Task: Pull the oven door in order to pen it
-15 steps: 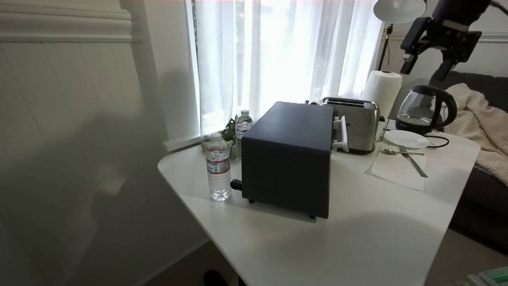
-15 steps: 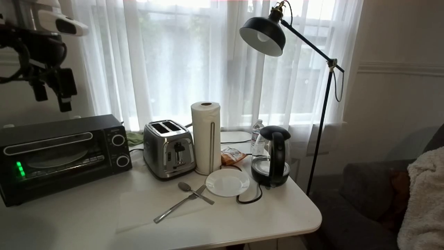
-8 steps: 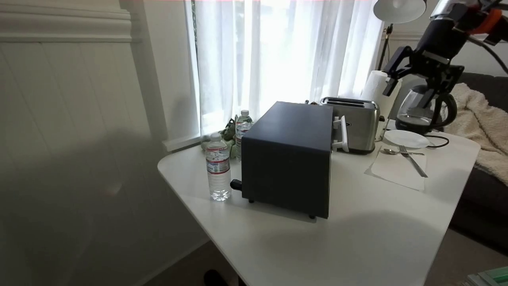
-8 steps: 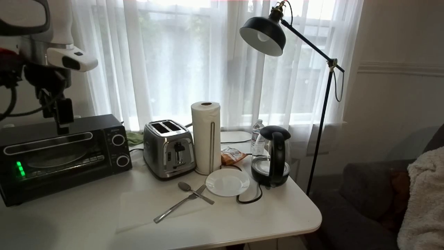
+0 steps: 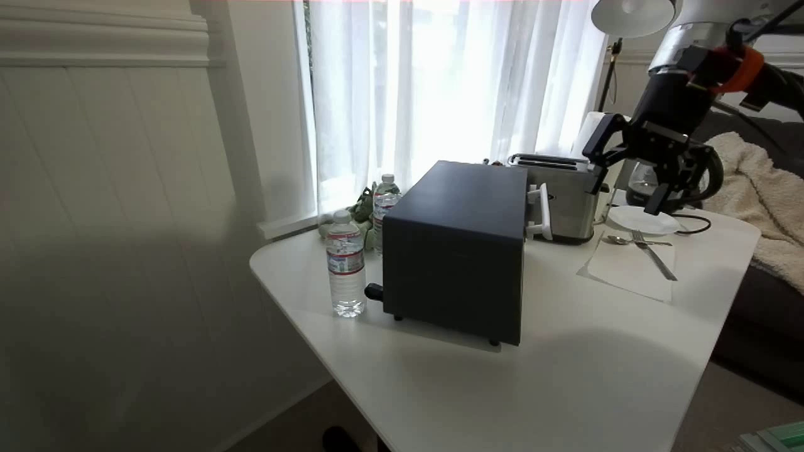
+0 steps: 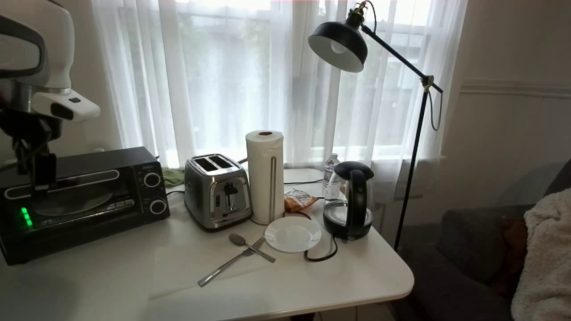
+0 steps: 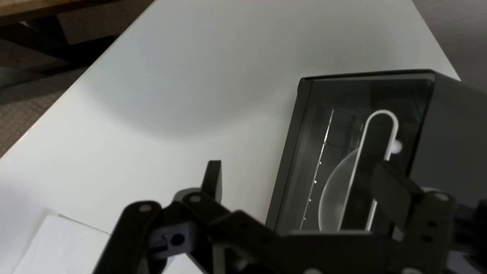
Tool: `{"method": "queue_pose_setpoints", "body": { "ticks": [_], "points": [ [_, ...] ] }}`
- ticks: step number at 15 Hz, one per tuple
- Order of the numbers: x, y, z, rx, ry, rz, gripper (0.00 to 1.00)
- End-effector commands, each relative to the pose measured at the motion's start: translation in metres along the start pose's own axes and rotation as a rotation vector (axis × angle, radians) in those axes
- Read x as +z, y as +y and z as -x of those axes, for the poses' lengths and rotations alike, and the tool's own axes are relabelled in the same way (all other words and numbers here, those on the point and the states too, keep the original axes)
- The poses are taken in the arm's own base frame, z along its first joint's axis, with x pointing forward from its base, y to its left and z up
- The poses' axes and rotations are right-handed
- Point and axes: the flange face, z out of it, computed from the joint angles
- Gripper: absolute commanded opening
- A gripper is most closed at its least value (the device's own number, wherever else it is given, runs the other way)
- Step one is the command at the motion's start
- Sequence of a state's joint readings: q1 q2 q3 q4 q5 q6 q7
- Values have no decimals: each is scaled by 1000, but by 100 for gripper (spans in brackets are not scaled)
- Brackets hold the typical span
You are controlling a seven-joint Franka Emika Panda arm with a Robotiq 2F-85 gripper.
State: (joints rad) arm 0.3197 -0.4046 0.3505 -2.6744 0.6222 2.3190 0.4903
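The matte black oven (image 5: 452,276) stands on the white table. It also shows in another exterior view (image 6: 107,157) and in the wrist view (image 7: 452,137). Its oven door (image 6: 96,223) is shut, with a round plate behind the glass. The door also shows in the wrist view (image 7: 304,152). A long light-edged handle (image 5: 545,213) sticks out near the door's top. My gripper (image 5: 625,191) is open and empty in front of the door, apart from the handle. In the wrist view the gripper (image 7: 298,171) has one finger overlapping the handle and the other over the table.
A silver toaster (image 6: 218,191), a paper towel roll (image 6: 265,178) and a glass kettle (image 6: 350,200) stand beside the oven. A white plate (image 6: 292,235), a fork and a spoon (image 6: 252,249) lie in front. Water bottles (image 5: 345,270) stand behind the oven.
My gripper has come down from high above the table to about handle height and moved closer to the oven. It stays open. The oven and its door have not moved.
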Motion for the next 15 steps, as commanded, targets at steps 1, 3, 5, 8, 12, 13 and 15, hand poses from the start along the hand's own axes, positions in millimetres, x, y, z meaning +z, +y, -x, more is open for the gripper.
{"method": "queue_pose_setpoints", "body": {
  "ticks": [1,3,5,8,12,13,15],
  "points": [
    [2,-1,2,-3,-8,3,100],
    [3,-2,2,-3,-11,4,100],
    [3,-2,2,-4,-10,3,100],
    [11,-9,-4,17,-10,-69,100],
    [21,-9,-14,58,14,-103,100],
    [24,-10,-16,70,19,-110,100],
    [34,-11,-19,90,24,-120,100]
  ]
}}
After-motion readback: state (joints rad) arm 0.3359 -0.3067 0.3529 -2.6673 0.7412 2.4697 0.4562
